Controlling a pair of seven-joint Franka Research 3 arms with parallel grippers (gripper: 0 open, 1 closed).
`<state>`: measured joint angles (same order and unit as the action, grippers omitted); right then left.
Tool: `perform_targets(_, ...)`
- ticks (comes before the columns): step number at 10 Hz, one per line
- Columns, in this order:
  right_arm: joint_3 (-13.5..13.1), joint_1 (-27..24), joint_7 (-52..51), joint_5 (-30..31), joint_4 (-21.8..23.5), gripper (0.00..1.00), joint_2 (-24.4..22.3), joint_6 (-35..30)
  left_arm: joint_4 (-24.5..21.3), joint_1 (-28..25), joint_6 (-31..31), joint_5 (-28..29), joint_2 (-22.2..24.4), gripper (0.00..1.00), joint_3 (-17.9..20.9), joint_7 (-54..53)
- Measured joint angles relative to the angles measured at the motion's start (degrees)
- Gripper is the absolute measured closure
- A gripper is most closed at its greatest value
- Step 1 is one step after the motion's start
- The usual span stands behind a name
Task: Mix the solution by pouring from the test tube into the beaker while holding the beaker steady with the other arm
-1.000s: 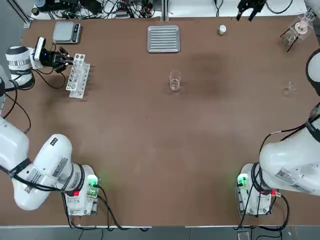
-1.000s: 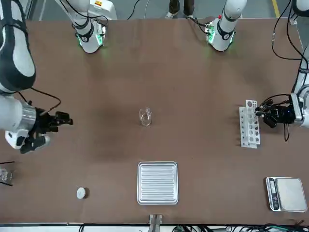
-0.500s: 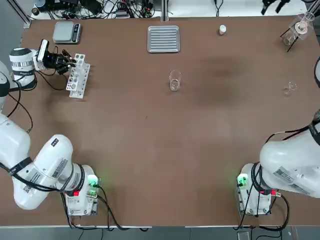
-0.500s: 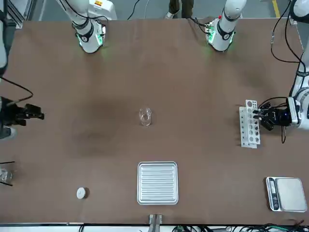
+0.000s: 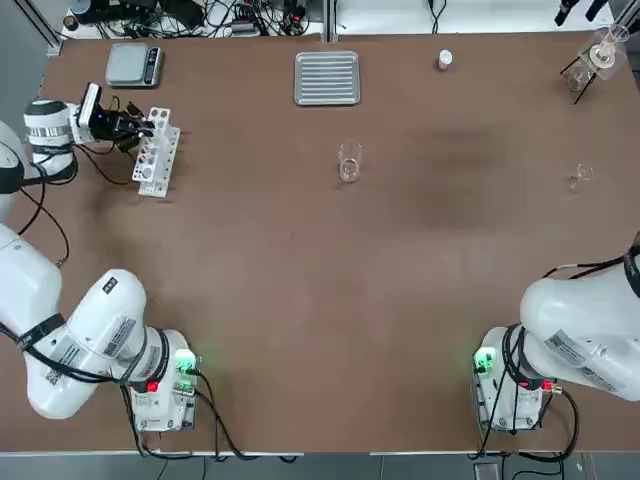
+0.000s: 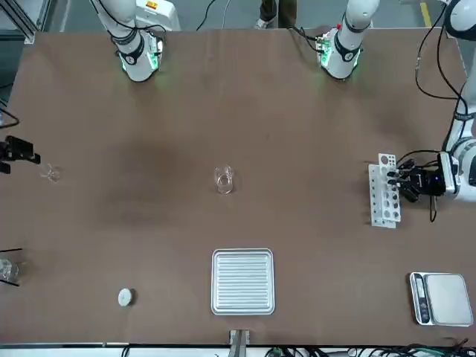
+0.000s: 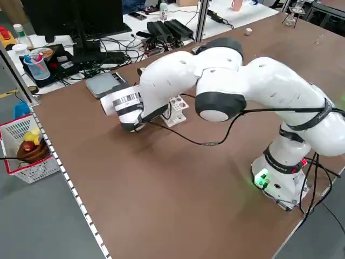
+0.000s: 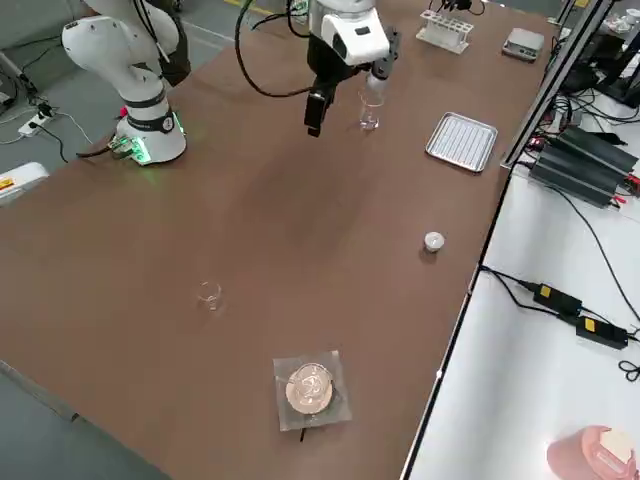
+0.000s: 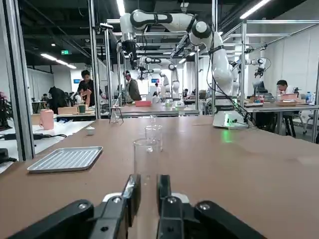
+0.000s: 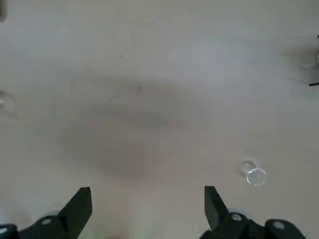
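Observation:
The beaker (image 5: 349, 161) stands upright mid-table, alone, also seen in the front view (image 6: 224, 179). At the table's left side my left gripper (image 5: 143, 126) reaches level to the white test tube rack (image 5: 155, 152). In its wrist view the left gripper (image 9: 148, 181) is shut on a clear test tube (image 9: 146, 154) at the rack. My right gripper (image 5: 572, 10) hangs high over the far right corner, well away from the beaker. The right wrist view shows this gripper (image 10: 147, 199) open, holding nothing.
A ribbed metal tray (image 5: 327, 78) lies beyond the beaker at the far edge. A scale (image 5: 134, 64) sits behind the rack. A small white cap (image 5: 445, 60), a flask on a stand (image 5: 590, 60) and a tiny glass piece (image 5: 581, 177) are on the right.
The right arm has swung away toward the far right corner, uncovering the tiny glass piece in the front view. The left gripper stays shut at the rack, barely shifted.

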<state>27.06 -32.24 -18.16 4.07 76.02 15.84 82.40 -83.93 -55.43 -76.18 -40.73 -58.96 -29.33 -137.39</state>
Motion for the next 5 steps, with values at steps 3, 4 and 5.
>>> perform_targets(3, 0.3, 0.1, 0.0, 0.0, 0.0, 0.0, -3.5, -0.7, 0.0, 0.2, -0.9, 0.0, -0.4, 0.78, 0.3, 0.0)
perform_targets(4, 0.3, 0.2, 0.0, 0.0, 0.0, 0.0, -4.7, -0.8, 0.0, 0.3, -1.4, 0.0, -0.5, 0.78, 0.4, 0.0)
perform_targets(5, 0.0, 0.7, 0.0, 0.0, 0.0, 0.0, -5.9, -1.1, 0.0, 0.4, -1.5, 0.0, -0.5, 0.77, 0.4, 0.0)
